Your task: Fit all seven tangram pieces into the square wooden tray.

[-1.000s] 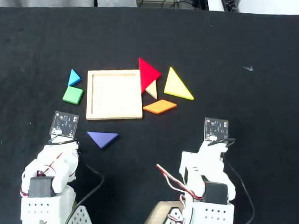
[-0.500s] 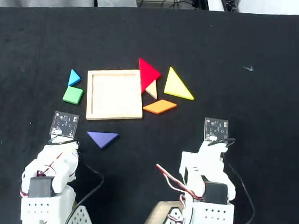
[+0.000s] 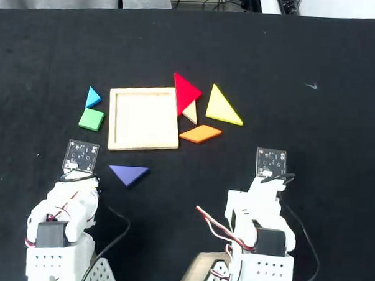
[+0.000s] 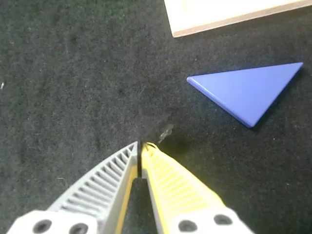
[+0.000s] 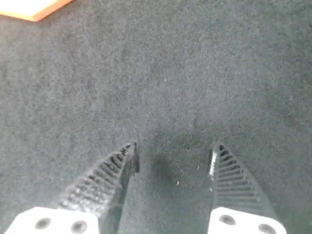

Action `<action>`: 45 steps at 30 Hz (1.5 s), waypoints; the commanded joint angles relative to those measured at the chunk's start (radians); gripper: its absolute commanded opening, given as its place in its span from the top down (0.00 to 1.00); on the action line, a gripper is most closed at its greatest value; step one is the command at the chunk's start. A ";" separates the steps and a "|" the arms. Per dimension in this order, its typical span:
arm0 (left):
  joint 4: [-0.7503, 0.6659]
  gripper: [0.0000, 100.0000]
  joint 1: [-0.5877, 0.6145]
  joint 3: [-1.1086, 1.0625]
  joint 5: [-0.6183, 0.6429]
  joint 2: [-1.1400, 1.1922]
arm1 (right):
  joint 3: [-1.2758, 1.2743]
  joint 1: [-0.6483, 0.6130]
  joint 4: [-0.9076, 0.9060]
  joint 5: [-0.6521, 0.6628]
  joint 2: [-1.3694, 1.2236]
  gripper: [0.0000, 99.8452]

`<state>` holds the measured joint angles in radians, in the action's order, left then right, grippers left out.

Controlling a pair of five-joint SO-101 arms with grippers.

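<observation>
Nothing has moved; the tray [image 3: 145,119] holds no pieces.
Arms idle: left gripper [image 4: 140,146] pinched empty, right gripper [image 5: 173,156] wide (blue triangle [image 3: 129,173] at tray's six o'clock).

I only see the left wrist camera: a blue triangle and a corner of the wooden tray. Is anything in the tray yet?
Observer: No. In the high view the square wooden tray holds no pieces.
Child: Where are the others?
Observer: A green wooden square and a small light-blue triangle lie just off the tray's left edge.
Child: And the rest?
Observer: The red triangle, cream triangle, orange parallelogram and yellow triangle are clustered off the tray's right edge.
</observation>
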<state>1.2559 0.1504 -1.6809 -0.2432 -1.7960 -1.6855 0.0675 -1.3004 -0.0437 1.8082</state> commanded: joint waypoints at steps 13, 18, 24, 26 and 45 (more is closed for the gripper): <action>0.005 0.97 -0.005 -0.019 -0.011 0.000 | 0.001 0.012 0.003 0.008 0.085 0.76; 0.005 0.97 -0.007 -0.019 -0.011 0.000 | 0.001 0.012 0.003 0.012 0.085 0.76; -0.002 0.97 -0.007 -0.019 -0.011 0.000 | 0.001 -0.011 -0.003 0.012 0.085 0.76; -0.006 0.97 -0.002 0.001 -0.011 -0.002 | 0.001 -0.028 -0.003 0.012 0.085 0.76; -0.333 0.97 0.004 0.108 -0.009 -0.028 | 0.001 -0.031 -0.003 0.012 0.085 0.77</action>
<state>1.0441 0.1780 -1.6134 -0.2539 -1.8174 -1.6855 0.0445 -1.3004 -0.0376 1.8082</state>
